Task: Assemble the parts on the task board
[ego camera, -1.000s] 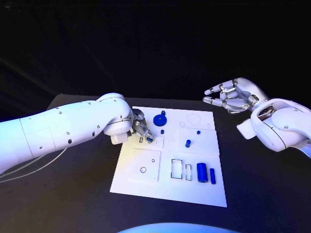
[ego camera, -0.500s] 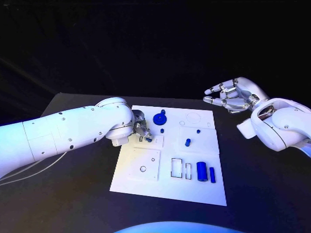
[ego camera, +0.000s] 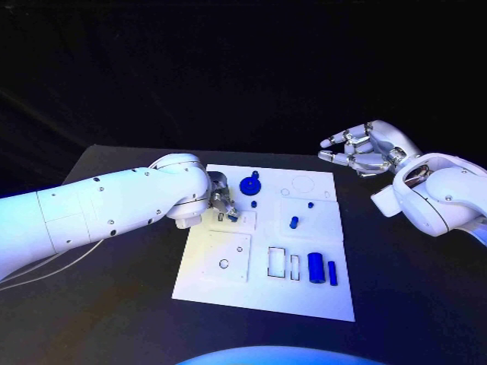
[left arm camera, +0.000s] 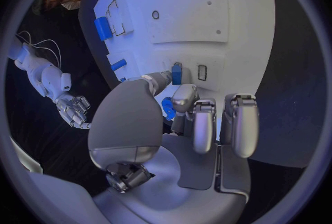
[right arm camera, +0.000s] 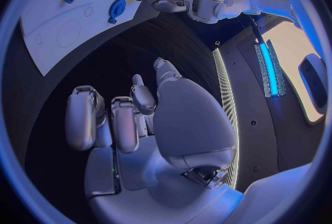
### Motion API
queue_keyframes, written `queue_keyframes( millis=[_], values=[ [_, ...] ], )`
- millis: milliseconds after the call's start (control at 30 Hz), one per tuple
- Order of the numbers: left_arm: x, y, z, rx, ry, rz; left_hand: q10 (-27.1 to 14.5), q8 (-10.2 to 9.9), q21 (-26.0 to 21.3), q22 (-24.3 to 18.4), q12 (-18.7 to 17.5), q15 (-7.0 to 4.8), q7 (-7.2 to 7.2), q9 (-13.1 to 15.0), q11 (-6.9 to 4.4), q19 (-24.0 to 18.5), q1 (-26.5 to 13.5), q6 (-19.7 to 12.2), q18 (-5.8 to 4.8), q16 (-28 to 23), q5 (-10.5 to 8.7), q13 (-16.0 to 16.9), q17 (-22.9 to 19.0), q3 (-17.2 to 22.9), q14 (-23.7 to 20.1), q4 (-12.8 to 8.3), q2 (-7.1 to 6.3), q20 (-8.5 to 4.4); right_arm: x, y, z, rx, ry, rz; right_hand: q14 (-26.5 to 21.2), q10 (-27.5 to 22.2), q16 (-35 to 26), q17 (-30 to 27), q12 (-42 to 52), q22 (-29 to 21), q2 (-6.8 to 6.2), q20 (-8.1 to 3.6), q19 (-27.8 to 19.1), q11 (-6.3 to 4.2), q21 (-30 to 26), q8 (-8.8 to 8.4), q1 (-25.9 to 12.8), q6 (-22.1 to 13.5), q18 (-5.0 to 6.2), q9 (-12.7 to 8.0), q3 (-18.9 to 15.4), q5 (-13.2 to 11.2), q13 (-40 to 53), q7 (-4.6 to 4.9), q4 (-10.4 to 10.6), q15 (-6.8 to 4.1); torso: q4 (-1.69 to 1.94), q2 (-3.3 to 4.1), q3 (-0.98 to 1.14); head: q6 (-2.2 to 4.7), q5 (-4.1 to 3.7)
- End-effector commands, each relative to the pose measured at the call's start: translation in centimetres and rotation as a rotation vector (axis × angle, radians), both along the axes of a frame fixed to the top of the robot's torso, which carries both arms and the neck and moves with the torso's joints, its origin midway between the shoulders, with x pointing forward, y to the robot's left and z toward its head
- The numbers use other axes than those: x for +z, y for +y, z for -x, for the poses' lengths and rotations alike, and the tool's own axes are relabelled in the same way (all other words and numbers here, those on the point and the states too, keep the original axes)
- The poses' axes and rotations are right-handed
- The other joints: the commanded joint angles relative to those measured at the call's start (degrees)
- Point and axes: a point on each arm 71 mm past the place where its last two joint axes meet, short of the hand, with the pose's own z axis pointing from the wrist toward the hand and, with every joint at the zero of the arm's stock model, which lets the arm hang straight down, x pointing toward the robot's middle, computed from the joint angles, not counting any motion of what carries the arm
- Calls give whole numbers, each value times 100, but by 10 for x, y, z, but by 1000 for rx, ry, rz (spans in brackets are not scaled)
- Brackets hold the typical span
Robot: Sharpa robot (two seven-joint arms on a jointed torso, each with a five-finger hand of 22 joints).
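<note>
**Task board: assembly partly done**

Task board (ego camera: 310, 300): round blue part (ego camera: 250, 186) and short peg (ego camera: 294, 224) seated; two blue bars (ego camera: 323, 270) loose near the front edge; several slots unfilled. Left hand (ego camera: 224, 205) pinches a small blue part (left arm camera: 176, 73) over a slot. Right hand (ego camera: 359, 150) hovers off-board, fingers spread. No legible writing.

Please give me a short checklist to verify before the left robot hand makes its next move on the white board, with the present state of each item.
1. Left robot hand is over the task board: ok.
2. It holds a small blue part between its fingertips: ok, seen in the left wrist view.
3. Part is aligned with the rectangular slot beside it: cannot tell.
4. Right robot hand is off the board, holding nothing: ok.
5. Blue round part is apart from the left robot hand: ok.
</note>
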Motion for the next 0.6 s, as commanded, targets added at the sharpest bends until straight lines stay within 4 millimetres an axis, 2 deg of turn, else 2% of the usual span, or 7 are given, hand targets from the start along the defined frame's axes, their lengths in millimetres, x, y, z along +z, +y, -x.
queue_keyframes(
  millis=[33, 600],
  values=[
    [-1, 0, 1, -9, -1, -37, 36, 37, 32, 1243, -20, -25, -57, 112, -21, 424, -36, 22, -69, 14, 42, -11, 1509, 926, 602, -884, 21, -30, 0, 2, 1, 22, -1, 8, 350, -14, -15, 605, 0, 598, 55, -19, -33, -10, -13, 39, -2, -7, 61, 5, -29, 22, 1, -16, 20, -27, 3, -2, -1, 1, -2],
    [-2, -1, 3, -31, 21, -57, 31, 88, 35, 1251, -45, -31, -65, 149, -29, 429, -81, 12, -71, 14, 96, -41, 1509, 976, 602, -906, -2, -35, -1, 2, 1, 27, 3, 11, 350, -14, -15, 605, 0, 598, 55, -19, -33, -10, -13, 39, -2, -7, 61, 5, -29, 22, 1, -16, 20, -27, 4, 1, -2, -29, -2]
  ],
)
